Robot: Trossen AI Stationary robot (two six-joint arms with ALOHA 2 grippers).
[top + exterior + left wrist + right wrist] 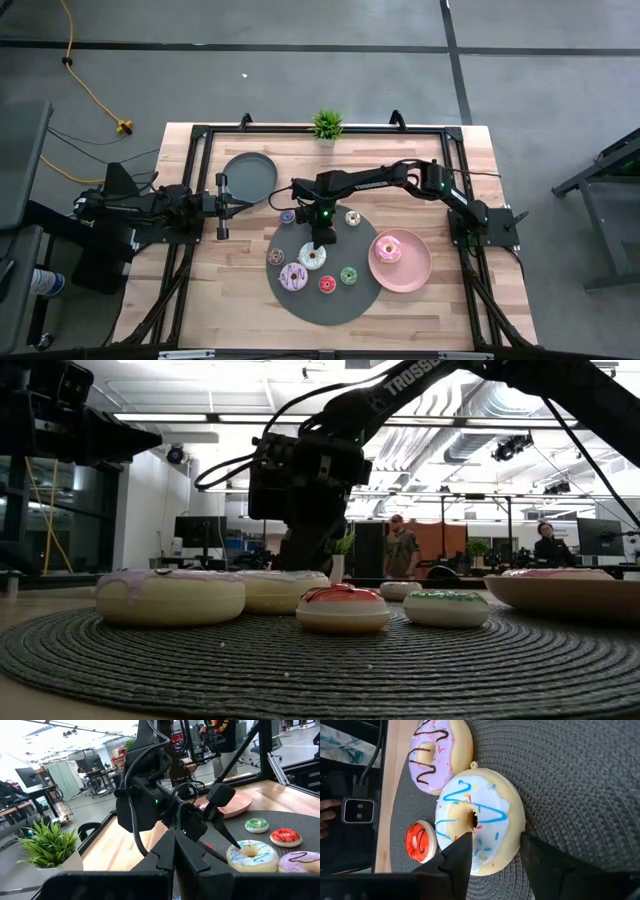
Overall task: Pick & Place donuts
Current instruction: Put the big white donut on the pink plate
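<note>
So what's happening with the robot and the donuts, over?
Right claw open, straddling the white donut on the dark mat, one finger in its hole. Left claw shut, parked beside the grey plate. Lilac donut close by, not blocking.

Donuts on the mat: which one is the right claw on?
The white-frosted donut with blue zigzag icing: the right claw straddles its ring, one finger in the hole. The lilac donut beside it is untouched.
</note>
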